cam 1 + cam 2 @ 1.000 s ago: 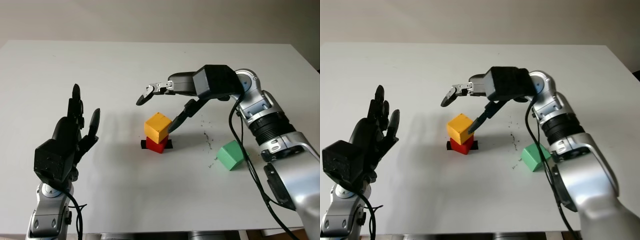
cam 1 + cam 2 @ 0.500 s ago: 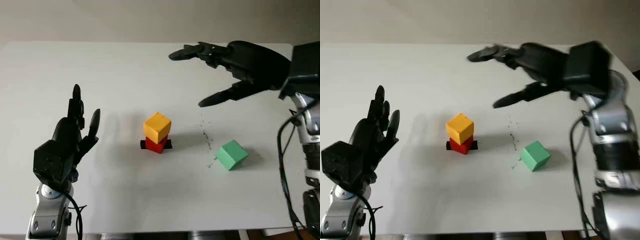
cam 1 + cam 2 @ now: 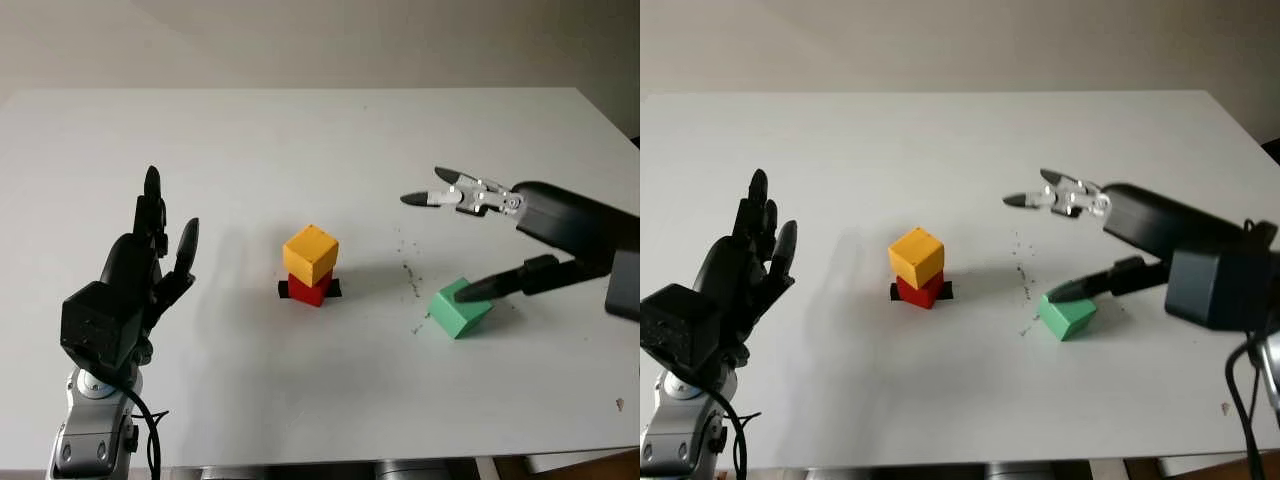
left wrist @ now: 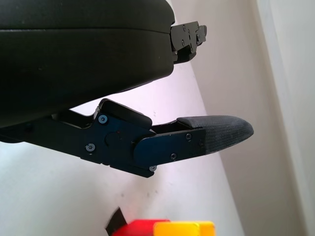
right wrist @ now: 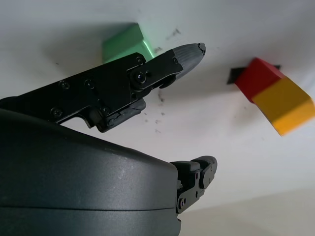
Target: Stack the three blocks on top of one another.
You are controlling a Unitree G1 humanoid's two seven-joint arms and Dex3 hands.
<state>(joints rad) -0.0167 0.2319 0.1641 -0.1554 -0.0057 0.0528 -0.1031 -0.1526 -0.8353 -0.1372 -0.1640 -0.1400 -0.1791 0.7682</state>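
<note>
While I've got the head cams up, here's the layout: the yellow block (image 3: 310, 254) sits on top of the red block (image 3: 308, 290), turned a bit so its corners don't line up with the one below. That little stack is near the middle of the white table (image 3: 250, 130), and the red one sits on a short strip of black tape (image 3: 333, 288). The green block (image 3: 459, 309) is off by itself to the right of the stack, well apart from it, and it's a plain matte cube sitting flat.

My right hand (image 3: 500, 240) is over the green block with fingers wide open, holding nothing. The lower finger's tip (image 3: 474, 290) is right at the block's top edge, though I can't tell if it's actually touching. The upper fingers point out past it, above the table.

My left hand (image 3: 135, 275) is raised at the near left of the table, open and empty.

The table has some dark speckle marks (image 3: 410, 270) between the stack and the green block. A plain beige wall (image 3: 320, 40) runs behind the far edge.
</note>
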